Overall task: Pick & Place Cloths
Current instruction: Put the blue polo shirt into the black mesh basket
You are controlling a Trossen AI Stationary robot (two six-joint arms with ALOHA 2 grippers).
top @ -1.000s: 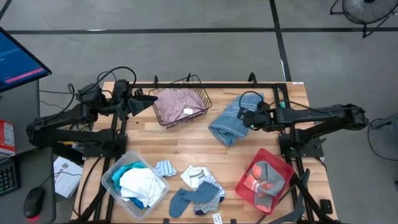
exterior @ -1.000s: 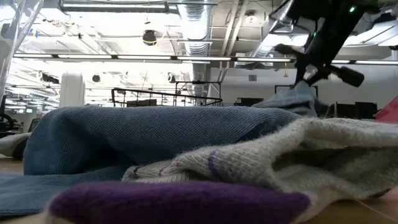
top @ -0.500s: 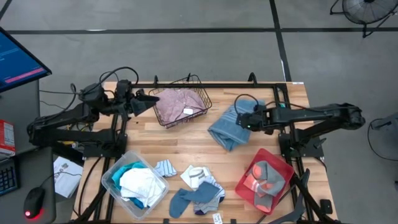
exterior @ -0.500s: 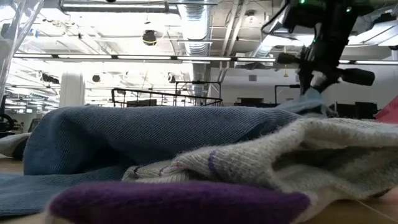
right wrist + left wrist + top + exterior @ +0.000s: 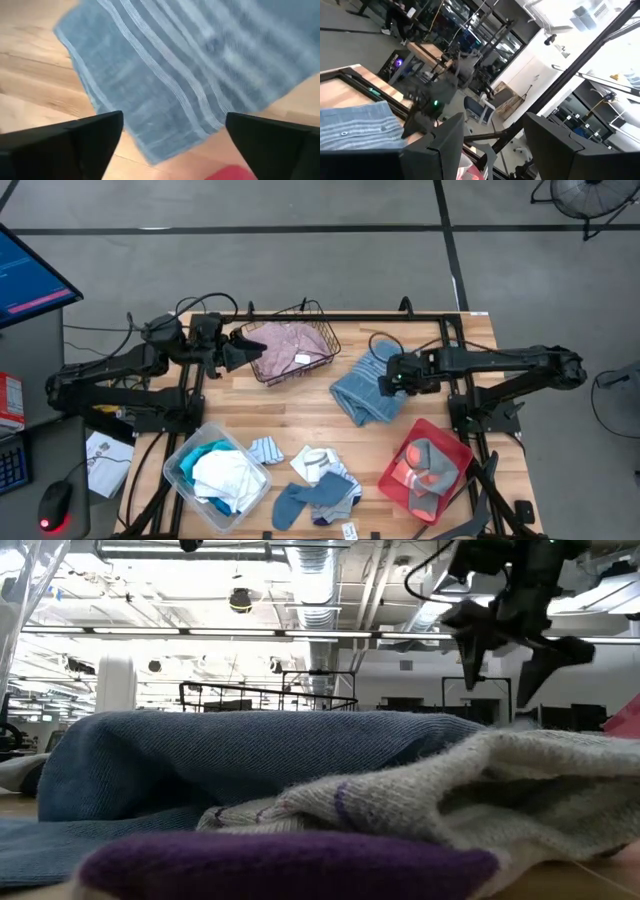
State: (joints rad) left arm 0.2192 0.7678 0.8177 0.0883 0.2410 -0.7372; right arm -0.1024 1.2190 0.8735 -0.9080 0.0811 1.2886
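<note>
1. Near the front left corner, the tub point(image 5: 215, 473) holds turquoise and white cloths point(image 5: 222, 476); socks point(image 5: 318, 488) lie loose at the front edge.
2. My left gripper point(image 5: 240, 352), fingers parted and empty, is at the basket point(image 5: 322, 330) holding the pink shirt point(image 5: 285, 345).
3. My right gripper point(image 5: 385, 383) hangs open over the towel point(image 5: 362, 387); I'd say it is unplaced.
4. The tray point(image 5: 400, 476) holds socks; wooden table point(image 5: 300, 420), grey floor.

We see a wooden bench point(image 5: 300, 420) on a grey floor point(image 5: 330, 270) crossed by dark lines. A black wire basket point(image 5: 322, 332) stands toward the bench's far edge, left of centre. A clear plastic bin point(image 5: 178, 470) sits at the near left corner, and a flat red tray point(image 5: 395, 477) at the near right corner. Off the bench's left side we find a blue screen point(image 5: 25, 275), a mouse point(image 5: 53, 502) and some papers point(image 5: 100, 455). A fan point(image 5: 585, 195) stands on the floor at far right.
</note>
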